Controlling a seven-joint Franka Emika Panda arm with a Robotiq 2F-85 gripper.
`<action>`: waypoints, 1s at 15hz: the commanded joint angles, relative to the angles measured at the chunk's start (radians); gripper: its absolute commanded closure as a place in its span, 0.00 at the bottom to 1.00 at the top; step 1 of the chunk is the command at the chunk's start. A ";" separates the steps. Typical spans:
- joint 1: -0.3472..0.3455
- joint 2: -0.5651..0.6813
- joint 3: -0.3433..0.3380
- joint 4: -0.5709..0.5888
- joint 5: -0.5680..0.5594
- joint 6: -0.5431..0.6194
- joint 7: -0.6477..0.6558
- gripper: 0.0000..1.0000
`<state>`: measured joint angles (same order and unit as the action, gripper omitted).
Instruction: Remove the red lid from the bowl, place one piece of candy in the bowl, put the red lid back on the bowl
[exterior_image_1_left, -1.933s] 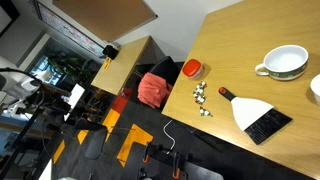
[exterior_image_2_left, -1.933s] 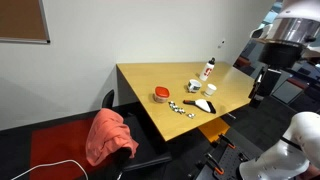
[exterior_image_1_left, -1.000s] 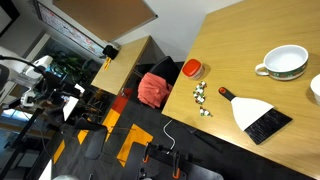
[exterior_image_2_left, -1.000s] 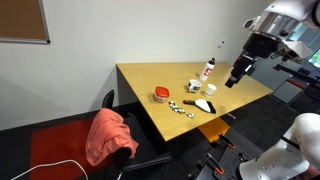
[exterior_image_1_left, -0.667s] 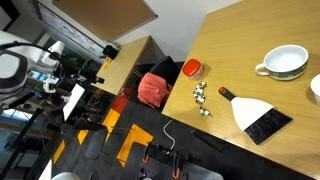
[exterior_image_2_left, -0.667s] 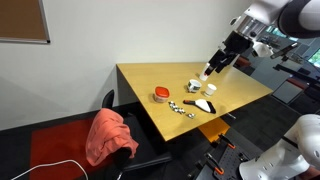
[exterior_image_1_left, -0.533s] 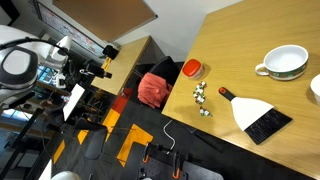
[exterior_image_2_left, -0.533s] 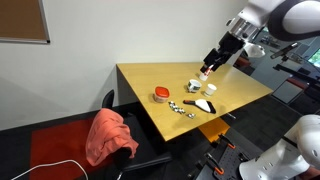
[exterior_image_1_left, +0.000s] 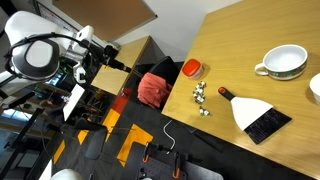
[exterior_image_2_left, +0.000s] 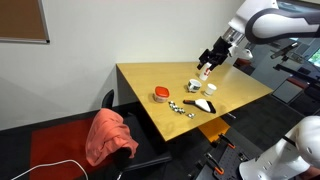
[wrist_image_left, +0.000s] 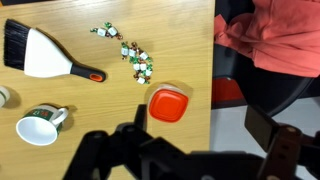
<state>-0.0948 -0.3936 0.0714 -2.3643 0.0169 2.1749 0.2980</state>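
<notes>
The red lid (wrist_image_left: 169, 104) sits on the small clear bowl, whose glass rim barely shows around it, near the table edge. It also shows in both exterior views (exterior_image_1_left: 192, 68) (exterior_image_2_left: 161, 95). Several wrapped candies (wrist_image_left: 131, 55) lie scattered beside it on the table, seen in both exterior views (exterior_image_1_left: 203, 96) (exterior_image_2_left: 179, 106). My gripper (wrist_image_left: 205, 128) is open and empty, high above the table, with the lid in the left part of the gap between its fingers. It also shows in both exterior views (exterior_image_2_left: 208, 60) (exterior_image_1_left: 103, 55).
A white hand brush with a black and orange handle (wrist_image_left: 45, 55) and a white bowl with a green rim (wrist_image_left: 40, 125) are on the wooden table (wrist_image_left: 60, 95). A red cloth lies over a chair (wrist_image_left: 275, 40) beside the table edge. A white bottle (exterior_image_2_left: 209, 70) stands at the back.
The arm has swung in from the side and now hangs above the table near the lid. Nothing on the table has moved.
</notes>
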 joint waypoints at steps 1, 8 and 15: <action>0.011 0.002 -0.012 0.003 -0.005 -0.003 0.005 0.00; -0.003 0.067 -0.031 0.028 0.010 0.056 0.017 0.00; -0.003 0.288 -0.106 0.066 0.015 0.253 -0.032 0.00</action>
<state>-0.0960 -0.2206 -0.0189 -2.3498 0.0253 2.3564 0.2915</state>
